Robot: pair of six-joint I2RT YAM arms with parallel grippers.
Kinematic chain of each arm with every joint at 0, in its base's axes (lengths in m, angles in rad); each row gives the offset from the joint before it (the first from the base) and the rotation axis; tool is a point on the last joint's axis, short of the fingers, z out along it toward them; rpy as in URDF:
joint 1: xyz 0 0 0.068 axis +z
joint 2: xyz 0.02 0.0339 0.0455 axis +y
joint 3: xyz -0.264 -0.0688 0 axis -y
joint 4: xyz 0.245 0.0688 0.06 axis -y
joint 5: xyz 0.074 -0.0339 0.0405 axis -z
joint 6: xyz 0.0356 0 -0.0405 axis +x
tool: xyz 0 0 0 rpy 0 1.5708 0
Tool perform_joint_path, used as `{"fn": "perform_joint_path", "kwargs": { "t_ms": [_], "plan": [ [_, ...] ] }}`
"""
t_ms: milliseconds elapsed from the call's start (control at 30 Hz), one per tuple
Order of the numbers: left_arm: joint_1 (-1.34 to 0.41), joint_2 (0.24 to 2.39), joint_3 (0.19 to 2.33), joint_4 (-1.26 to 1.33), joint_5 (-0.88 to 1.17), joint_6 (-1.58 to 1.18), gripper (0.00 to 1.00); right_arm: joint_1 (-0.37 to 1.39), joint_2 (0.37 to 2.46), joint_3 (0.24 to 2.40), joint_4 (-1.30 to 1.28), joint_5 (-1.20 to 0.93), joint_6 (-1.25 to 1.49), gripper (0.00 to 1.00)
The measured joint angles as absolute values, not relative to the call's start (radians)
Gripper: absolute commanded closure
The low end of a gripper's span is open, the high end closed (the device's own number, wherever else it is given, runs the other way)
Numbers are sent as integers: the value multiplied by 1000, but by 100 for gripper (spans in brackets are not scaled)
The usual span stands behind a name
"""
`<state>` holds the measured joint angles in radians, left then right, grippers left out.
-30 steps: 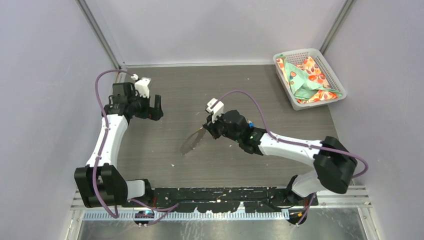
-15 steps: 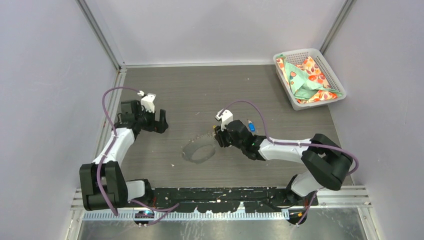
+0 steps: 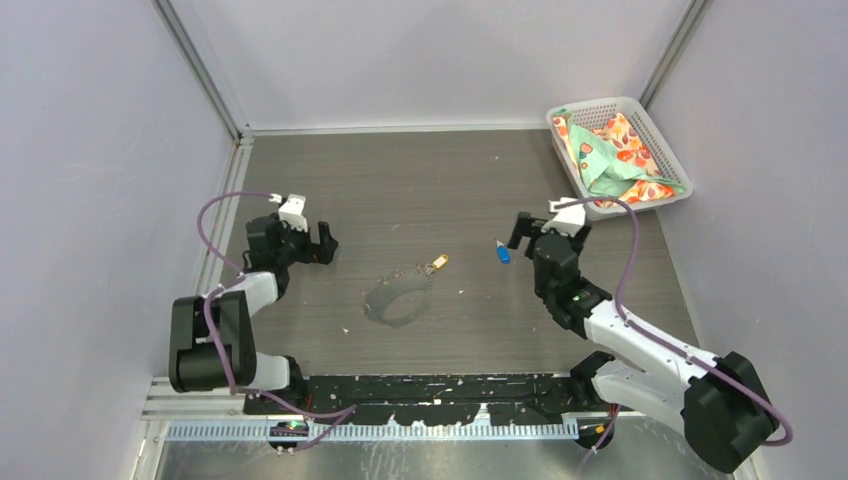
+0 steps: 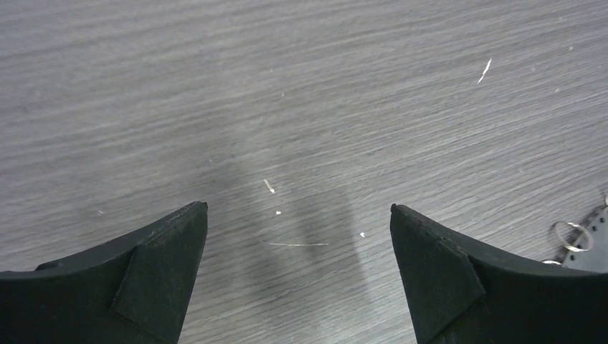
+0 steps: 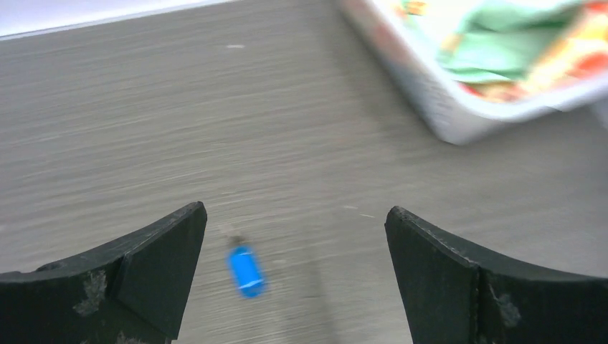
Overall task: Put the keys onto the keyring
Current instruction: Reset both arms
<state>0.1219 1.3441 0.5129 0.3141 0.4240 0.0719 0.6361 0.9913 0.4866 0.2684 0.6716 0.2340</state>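
Observation:
The keyring (image 3: pixel 399 300), a broad grey band loop, lies flat on the table's middle. Its small metal fitting (image 3: pixel 415 270) points up and right, and the yellow-headed key (image 3: pixel 439 263) lies at that end; I cannot tell whether they are joined. The blue-headed key (image 3: pixel 502 254) lies alone to the right, and shows blurred in the right wrist view (image 5: pixel 246 270). My right gripper (image 3: pixel 535 228) (image 5: pixel 295 208) is open and empty just right of the blue key. My left gripper (image 3: pixel 324 245) (image 4: pixel 299 208) is open over bare table left of the loop. A metal ring (image 4: pixel 570 235) shows at its view's right edge.
A white basket (image 3: pixel 655 138) (image 5: pixel 430 100) holding patterned cloth stands at the back right corner. Grey walls close in the table on the left, back and right. Small white specks lie scattered on the tabletop.
My right gripper has opened, let go of the keyring end with the yellow key, and pulled back to the right. The loop now lies flat. My left arm has drawn back slightly.

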Motion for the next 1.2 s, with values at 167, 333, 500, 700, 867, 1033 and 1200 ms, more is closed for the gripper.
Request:
{"fn": "perform_joint_path", "kwargs": {
  "t_ms": [167, 333, 500, 700, 867, 1033, 1200],
  "plan": [
    [125, 1467, 366, 648, 423, 9, 0, 462, 972, 347, 318, 808, 208, 0],
    [125, 1530, 255, 909, 411, -22, 0, 282, 1078, 316, 452, 814, 190, 0],
    [125, 1607, 209, 1103, 387, -50, 0, 167, 1303, 299, 664, 771, 174, 0],
    [115, 1590, 287, 1070, 343, -68, 0, 104, 1546, 303, 847, 609, 146, 0],
    [80, 1584, 340, 1003, 307, -51, 0, 13, 1568, 322, 876, 488, 166, 0],
    [71, 1582, 340, 971, 294, -43, 0, 12, 1568, 323, 905, 433, 171, 0],
    [68, 1582, 340, 964, 283, -40, 0, 12, 1568, 323, 916, 416, 173, 0]
  ]
}}
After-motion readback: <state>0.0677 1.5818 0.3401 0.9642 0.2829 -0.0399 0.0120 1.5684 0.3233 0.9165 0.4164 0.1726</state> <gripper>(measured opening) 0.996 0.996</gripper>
